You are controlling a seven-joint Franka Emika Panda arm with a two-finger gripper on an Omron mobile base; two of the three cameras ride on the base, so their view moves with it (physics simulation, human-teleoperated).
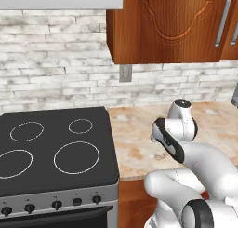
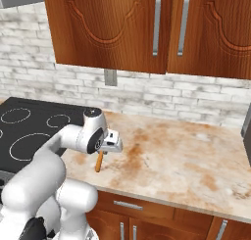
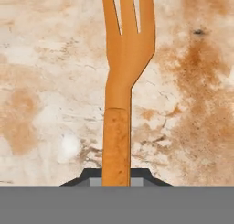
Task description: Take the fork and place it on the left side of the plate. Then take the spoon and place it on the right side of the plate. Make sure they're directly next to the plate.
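My gripper [image 2: 104,149] is shut on the handle of the orange fork [image 2: 99,162], just right of the stove and over the counter's front left part. The fork lies about level in the jaws, its handle end toward the counter's front edge; I cannot tell if it touches the counter top. In the hand view the fork [image 3: 124,72] runs straight away from the gripper [image 3: 116,176], tines at the top, with speckled counter behind it. My own arm hides the gripper in the left base view. The plate and the spoon are out of view.
A black stove [image 1: 56,148] stands left of the beige stone counter [image 2: 186,156]. Wooden wall cabinets [image 2: 147,23] hang above, over a white brick wall with an outlet [image 2: 111,77]. A dark appliance edge [image 2: 246,136] shows at the far right.
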